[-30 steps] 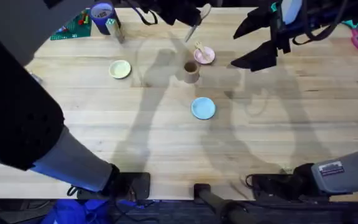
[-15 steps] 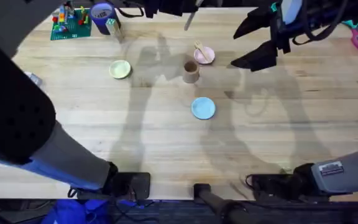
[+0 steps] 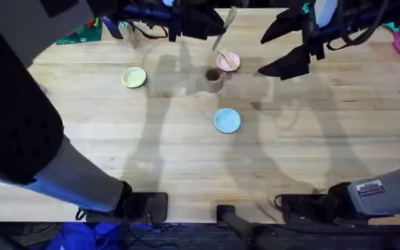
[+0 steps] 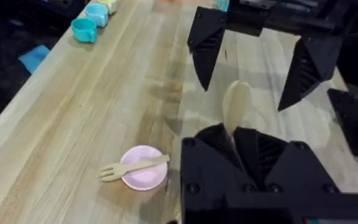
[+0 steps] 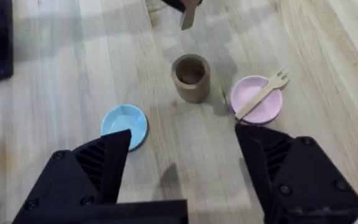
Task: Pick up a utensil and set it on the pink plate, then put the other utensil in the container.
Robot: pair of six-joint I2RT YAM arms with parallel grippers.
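Wooden spoon (image 4: 236, 107): handle held between the left gripper (image 4: 244, 146) fingers; the bowl and the handle end protrude on opposite sides. In the right wrist view just its tip (image 5: 189, 15) enters at the frame edge. Left arm (image 3: 19, 125) rises close under the overhead camera as a large, dark, blurred mass, covering the table's left portion. Brown container (image 3: 214, 80): partly shaded overhead; contents cannot be determined. Green block board (image 3: 82, 32) is partly covered by the arm. Right gripper (image 5: 185, 162) fingertips are fully visible in the frame's lower half.
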